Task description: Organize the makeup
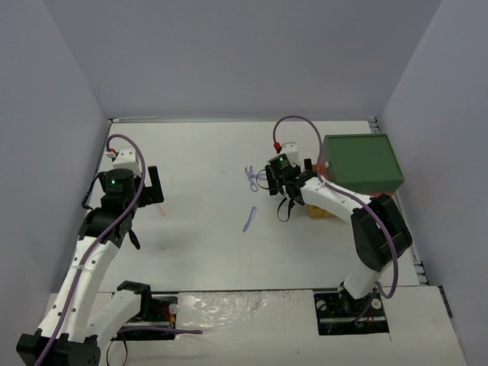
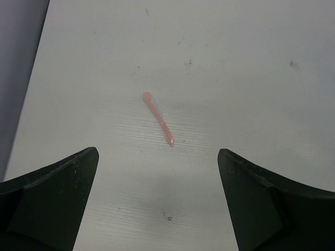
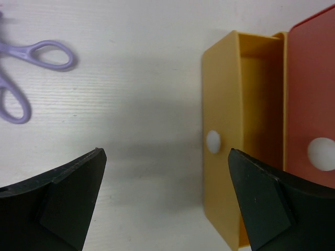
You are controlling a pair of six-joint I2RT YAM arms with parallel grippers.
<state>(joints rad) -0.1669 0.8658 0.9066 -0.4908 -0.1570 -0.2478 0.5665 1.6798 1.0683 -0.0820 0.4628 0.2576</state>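
A pink stick (image 2: 157,118) lies flat on the white table, just ahead of my left gripper (image 2: 157,151), which hangs open above it with nothing between its fingers. From above, that pink stick (image 1: 162,210) sits beside the left gripper (image 1: 143,189). Lilac scissors (image 3: 21,51) lie at the far left of the right wrist view. They (image 1: 252,179) are also in the top view, with a lilac stick (image 1: 249,219) below them. My right gripper (image 3: 166,151) is open and empty, between the scissors and a pulled-out yellow drawer (image 3: 220,99).
The big green-topped box (image 1: 362,162) stands at the right, with the yellow drawer (image 1: 320,212) sticking out toward the right gripper (image 1: 276,185). A red drawer (image 3: 311,78) with a white knob sits above the yellow one. Grey walls enclose the table.
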